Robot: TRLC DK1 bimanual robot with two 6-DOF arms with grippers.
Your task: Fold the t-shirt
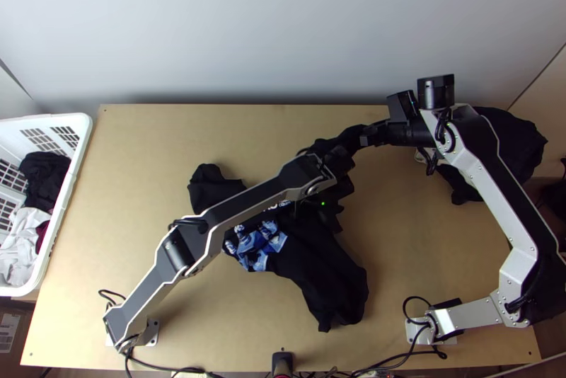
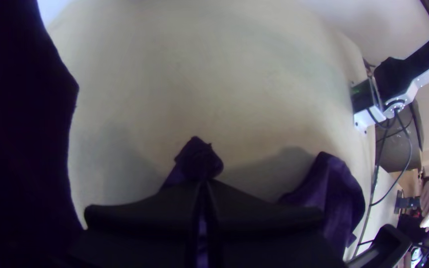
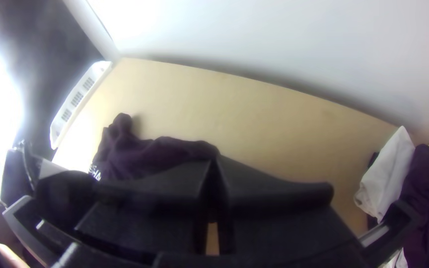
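Observation:
The black t-shirt (image 1: 311, 258) lies bunched and uneven mid-table, its blue-and-white print partly uncovered. Over its right part is the left gripper (image 1: 335, 224); in the left wrist view the left gripper (image 2: 203, 184) is shut, a small tuft of the dark cloth (image 2: 199, 161) sticking out between its tips. At the shirt's far right end, the right gripper (image 1: 365, 139) pinches the cloth. In the right wrist view the right gripper (image 3: 216, 161) has its fingers together, with the dark shirt (image 3: 160, 154) running up to the tips. The left arm hides the shirt's middle.
A white basket (image 1: 79, 158) holding clothes stands at the left edge. More dark clothing (image 1: 506, 139) lies at the far right corner, beside a white cloth (image 3: 386, 173). The left arm crosses the table, close to the right gripper.

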